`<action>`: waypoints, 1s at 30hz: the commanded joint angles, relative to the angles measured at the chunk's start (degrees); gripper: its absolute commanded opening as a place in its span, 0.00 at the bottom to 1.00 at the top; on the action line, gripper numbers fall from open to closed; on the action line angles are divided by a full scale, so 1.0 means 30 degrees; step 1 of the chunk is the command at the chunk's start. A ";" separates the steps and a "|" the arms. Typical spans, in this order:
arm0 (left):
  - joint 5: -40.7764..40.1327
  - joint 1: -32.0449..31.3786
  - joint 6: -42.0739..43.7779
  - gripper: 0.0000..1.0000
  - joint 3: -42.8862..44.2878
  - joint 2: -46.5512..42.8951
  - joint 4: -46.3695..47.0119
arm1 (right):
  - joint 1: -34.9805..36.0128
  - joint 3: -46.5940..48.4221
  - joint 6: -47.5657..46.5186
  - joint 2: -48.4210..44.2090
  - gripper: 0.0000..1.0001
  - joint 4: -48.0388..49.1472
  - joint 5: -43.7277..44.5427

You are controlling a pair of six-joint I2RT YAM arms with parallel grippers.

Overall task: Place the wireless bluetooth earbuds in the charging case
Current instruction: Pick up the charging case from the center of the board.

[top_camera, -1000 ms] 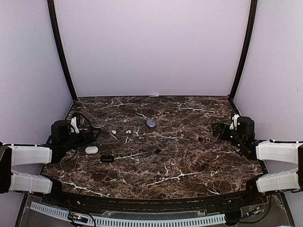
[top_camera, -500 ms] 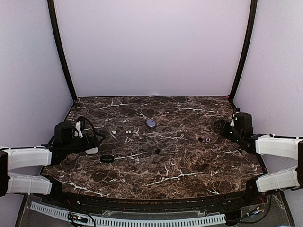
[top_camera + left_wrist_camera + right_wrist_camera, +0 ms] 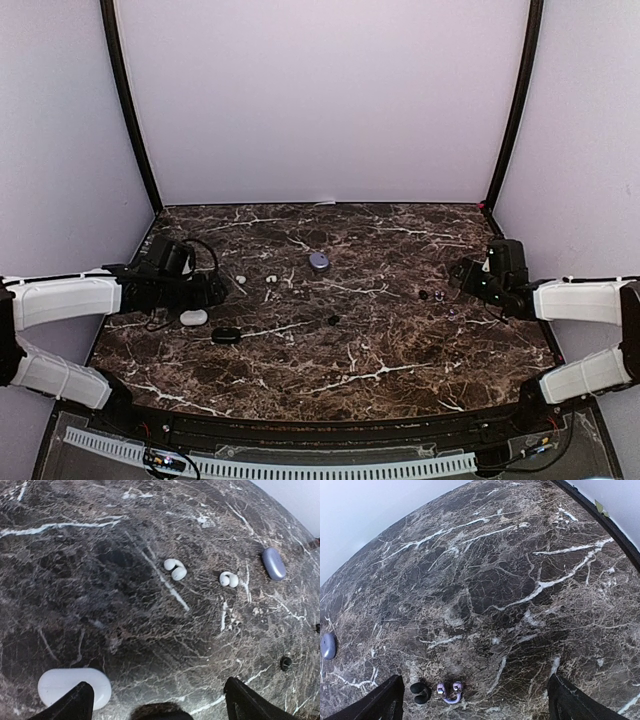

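Observation:
Two white earbuds point(image 3: 175, 570) point(image 3: 229, 579) lie on the marble ahead of my left gripper point(image 3: 157, 685), which is open and empty. A white case point(image 3: 75, 687) lies shut by its left finger and a black case point(image 3: 160, 712) sits at the bottom edge. A shut purple case point(image 3: 273, 563) lies far right, with a black earbud point(image 3: 285, 663) nearer. My right gripper point(image 3: 475, 680) is open and empty. A purple earbud point(image 3: 449, 691) and a black earbud point(image 3: 420, 692) lie just inside its left finger. In the top view the grippers point(image 3: 215, 290) point(image 3: 460, 275) face each other.
The marble table point(image 3: 380, 350) is ringed by white walls and two black corner posts point(image 3: 130, 110). The purple case point(image 3: 319, 261) lies at centre back. The white case point(image 3: 193, 317) and black case point(image 3: 226, 335) lie near the left arm.
My left arm has shifted a little to the right, nearer the white earbuds. My right gripper has shifted slightly toward the purple and black earbuds. No object moved.

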 commanded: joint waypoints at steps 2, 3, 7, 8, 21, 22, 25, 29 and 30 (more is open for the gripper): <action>-0.3997 -0.0491 -0.3427 0.96 0.0798 -0.1858 -0.6410 | 0.0047 0.0474 0.0087 -0.0074 0.99 0.0208 -0.0234; -0.4358 -0.0469 -0.4241 0.98 0.0651 -0.2284 -0.6939 | 0.0047 0.0480 0.0087 -0.0135 0.99 0.0190 -0.0197; -0.4247 -0.0448 -0.5084 0.99 -0.0187 -0.3230 -0.7067 | 0.0047 0.0343 0.0060 -0.0342 0.99 0.0229 -0.0153; -0.4445 -0.0449 -0.4832 0.99 -0.0282 -0.3203 -0.7105 | 0.0047 0.0314 -0.0030 -0.0392 0.99 0.0295 -0.0253; -0.4989 -0.0471 -0.1648 0.99 0.0336 0.0362 -0.6522 | 0.0047 -0.1174 -0.1872 -0.1770 0.95 0.3166 -0.3188; -0.4721 -0.0474 -0.1338 0.99 0.0336 0.0604 -0.6212 | 0.0047 -0.1194 -0.1916 -0.1808 0.95 0.3200 -0.3225; -0.4459 -0.0472 -0.0694 0.99 0.0435 0.1161 -0.5860 | 0.0046 -0.1164 -0.2026 -0.1772 0.95 0.3236 -0.3444; -0.3758 -0.0471 0.0380 0.99 0.0563 0.1724 -0.5186 | 0.0047 -0.1133 -0.2066 -0.1653 0.94 0.3231 -0.3498; -0.3556 -0.0472 0.0607 0.99 0.0595 0.1982 -0.5006 | 0.0043 -0.1102 -0.2065 -0.1603 0.94 0.3250 -0.3513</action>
